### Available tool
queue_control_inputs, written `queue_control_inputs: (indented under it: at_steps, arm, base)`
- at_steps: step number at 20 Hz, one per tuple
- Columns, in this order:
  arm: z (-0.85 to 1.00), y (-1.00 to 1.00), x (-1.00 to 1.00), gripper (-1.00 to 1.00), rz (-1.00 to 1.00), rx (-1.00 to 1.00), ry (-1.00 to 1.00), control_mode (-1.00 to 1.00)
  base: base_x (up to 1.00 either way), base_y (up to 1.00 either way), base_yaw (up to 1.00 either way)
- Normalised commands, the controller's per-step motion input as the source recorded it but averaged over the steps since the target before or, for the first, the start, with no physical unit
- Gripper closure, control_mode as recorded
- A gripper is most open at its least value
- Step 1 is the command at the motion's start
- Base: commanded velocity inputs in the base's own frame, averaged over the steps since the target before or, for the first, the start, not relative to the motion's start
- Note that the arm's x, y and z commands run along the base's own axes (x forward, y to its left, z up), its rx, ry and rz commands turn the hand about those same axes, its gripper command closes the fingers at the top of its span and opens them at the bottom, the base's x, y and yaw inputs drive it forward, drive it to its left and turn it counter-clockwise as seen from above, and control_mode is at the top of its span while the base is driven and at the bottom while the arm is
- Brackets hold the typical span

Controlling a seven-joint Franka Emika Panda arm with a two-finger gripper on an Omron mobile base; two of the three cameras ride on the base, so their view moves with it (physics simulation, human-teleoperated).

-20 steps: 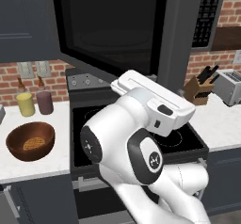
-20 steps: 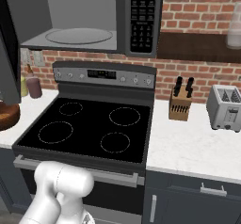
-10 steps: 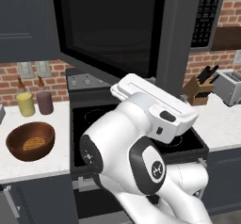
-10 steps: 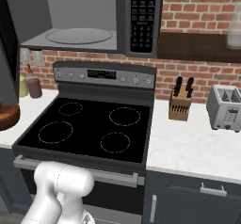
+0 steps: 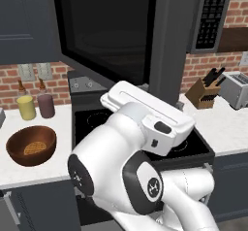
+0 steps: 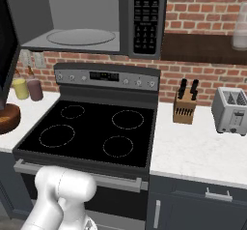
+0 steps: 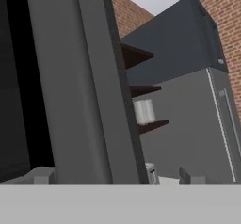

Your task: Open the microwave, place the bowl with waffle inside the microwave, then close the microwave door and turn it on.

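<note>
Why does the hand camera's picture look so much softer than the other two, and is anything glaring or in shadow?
Hand view: soft and tilted, the microwave door looming large at close range. Left base view: even light, no glare; the door's black window reads dark. Right base view: sharper, the microwave interior evenly lit, with shade beneath it over the stove.

brightness: even, medium, flat rendered light in all views; no hot spots
source: diffuse, no single lamp visible; top faces read lighter than fronts
shadows: soft and weak; dark patch under the microwave (image 6: 91,19) on the brick; bowl (image 5: 31,145) inner wall shaded on its near side
glare: faint pale sheen on the microwave door (image 5: 109,26) glass; stove (image 6: 91,132) top matte black, burner rings clear
blur: hand view soft, low-res, jagged edges on the door frame close ahead of the pincer
focus: base views sharp front to back; keypad text too small to read
distortion: slight widening toward the corners in base views
</note>
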Motion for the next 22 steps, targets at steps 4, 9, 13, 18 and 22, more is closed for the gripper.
queue_control_inputs:
  at_steps: [4,9,13,18,22]
  arm:
    - [0.00,0.46,-0.10,-1.00,0.24,-0.08,0.01,-1.00]
    - [0.00,0.41,-0.13,-1.00,0.26,-0.08,0.01,-1.00]
    - [0.00,0.24,-0.25,-1.00,0.23,-0.02,0.00,-1.00]
    - [0.01,0.10,-0.56,-1.00,0.21,0.00,0.00,-1.00]
    - [0.07,-0.05,-0.98,-1.00,0.16,0.00,-0.04,-1.00]
  base:
    - [0.00,0.00,0.00]
    - [0.00,0.00,0.00]
    - [0.00,0.00,0.00]
    - [0.00,0.00,0.00]
    - [0.00,0.00,0.00]
